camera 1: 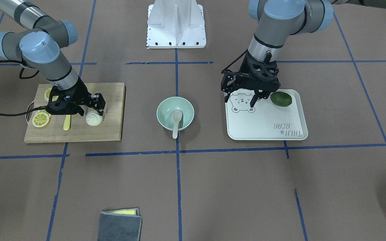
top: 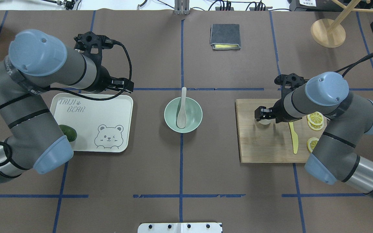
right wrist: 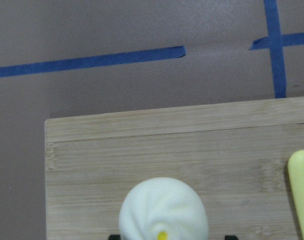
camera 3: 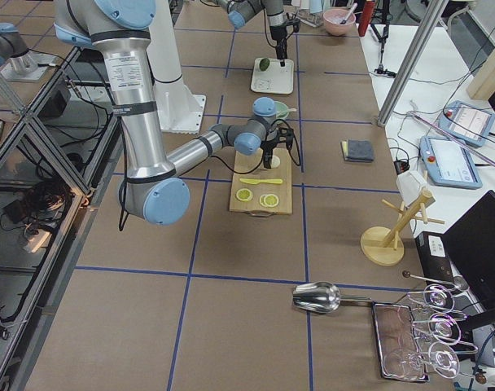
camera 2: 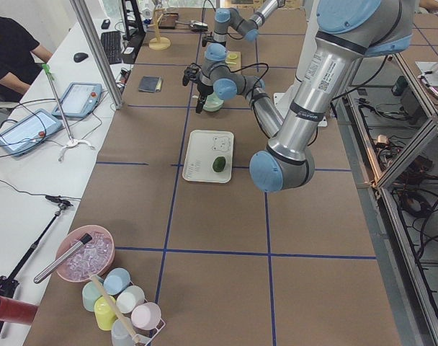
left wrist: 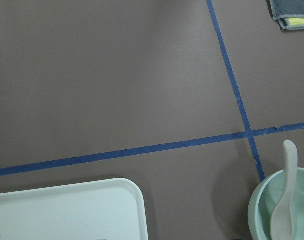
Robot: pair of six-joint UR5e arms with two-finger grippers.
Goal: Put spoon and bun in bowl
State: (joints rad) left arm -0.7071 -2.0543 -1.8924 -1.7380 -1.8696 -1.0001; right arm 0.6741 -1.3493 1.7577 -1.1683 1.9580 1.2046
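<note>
**Spoon in the bowl, bun on the board between the right gripper's fingers**

The left gripper [camera 1: 241,100] hangs with its jaws spread and holding nothing. Below it is a white rounded rectangular tray [top: 115,106] printed with a bear face. A dark green round lime [camera 1: 281,99] lies on the tray just beside the gripper, on its outer side.

Between the two grippers and well apart from both stands the round pale mint-green bowl [top: 199,111]. The small pale beige plastic spoon [top: 182,113] lies in it, scoop at the bottom and handle leaning over the rim away from the robot.

The right gripper [camera 1: 95,113] is low over a bamboo cutting board [top: 264,145]. Its fingers are apart on either side of the small cream-white pleated bun [camera 1: 93,119]. A yellow plastic knife [top: 293,137] lies just beside it, with yellow lemon slices [top: 315,119] farther out.

A folded grey cloth [top: 225,36] lies far ahead of both grippers. The table [top: 141,161] is covered in brown sheet crossed by blue tape lines.

In the overhead view the left elbow covers half the lime. The right gripper hides most of the bun there. The right wrist view cuts the bun off at the bottom edge and shows only the fingertips' edges.
</note>
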